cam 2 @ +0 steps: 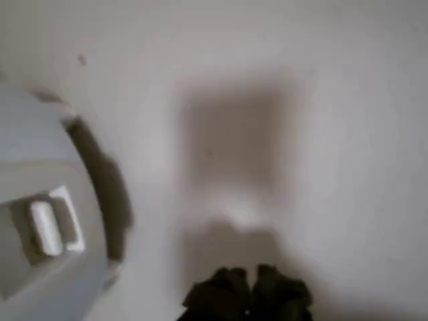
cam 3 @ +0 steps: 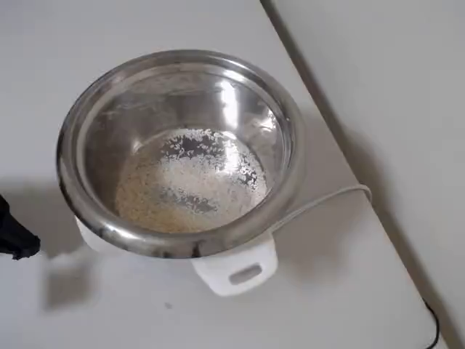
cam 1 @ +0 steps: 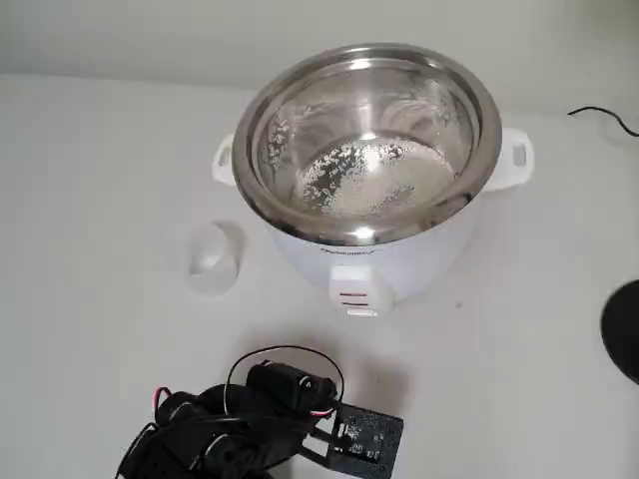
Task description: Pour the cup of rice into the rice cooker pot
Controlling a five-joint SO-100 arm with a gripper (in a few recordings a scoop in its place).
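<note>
The rice cooker pot [cam 1: 300, 110] [cam 3: 109, 138] is a shiny steel bowl seated in a white cooker body [cam 1: 399, 264] [cam 2: 40, 167]. Rice [cam 1: 364, 180] [cam 3: 189, 182] lies in a loose white layer on its bottom. The small translucent cup [cam 1: 213, 257] rests on the table left of the cooker in the fixed view and looks empty. My black gripper [cam 1: 364, 444] [cam 2: 247, 297] hovers low over the table in front of the cooker, apart from both. Its two tips sit close together with nothing between them.
The cooker's front switch [cam 1: 356, 296] [cam 2: 47, 224] faces my arm, and white side handles [cam 1: 516, 155] [cam 3: 236, 269] stick out. A white cord [cam 3: 327, 200] trails from the cooker toward the table edge. A dark round object [cam 1: 624, 329] sits at the right edge.
</note>
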